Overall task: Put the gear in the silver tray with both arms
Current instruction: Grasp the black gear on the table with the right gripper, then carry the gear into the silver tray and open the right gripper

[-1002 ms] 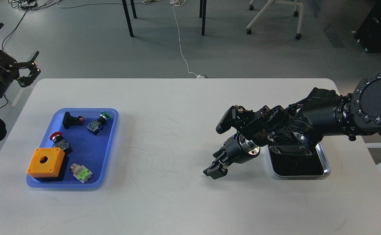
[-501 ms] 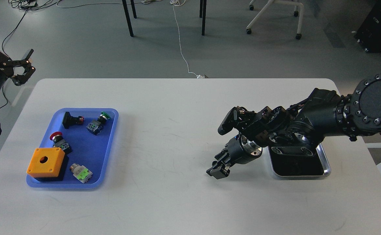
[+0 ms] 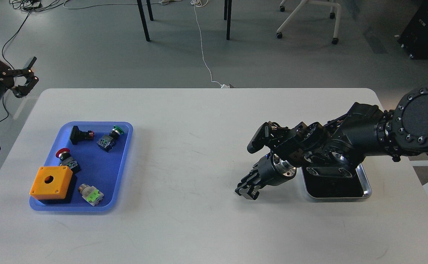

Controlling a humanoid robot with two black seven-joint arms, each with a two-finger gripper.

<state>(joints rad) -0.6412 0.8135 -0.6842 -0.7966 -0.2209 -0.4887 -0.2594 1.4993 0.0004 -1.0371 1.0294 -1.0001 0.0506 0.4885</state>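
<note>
The silver tray [image 3: 366, 189] sits at the right of the white table, its dark bottom partly covered by my right arm. My right gripper [image 3: 247, 192] hangs low over the table just left of the tray. It is dark and its fingers cannot be told apart; nothing shows in it. My left gripper [image 3: 11, 51] is off the table's far left corner, above the floor, claws spread open and empty. Several push-button switches [image 3: 107, 139] and an orange box [image 3: 51, 182] lie in the blue tray [image 3: 124, 161] at the left. No gear shows.
The white table [image 3: 184, 154] spans the view, with bare surface between the two trays. Chair and table legs and cables are on the floor beyond the far edge. My right arm's thick joints [image 3: 423, 123] hang over the table's right edge.
My right gripper has drawn a little to the right, toward the silver tray. My left gripper has stayed about where it was, off the table corner.
</note>
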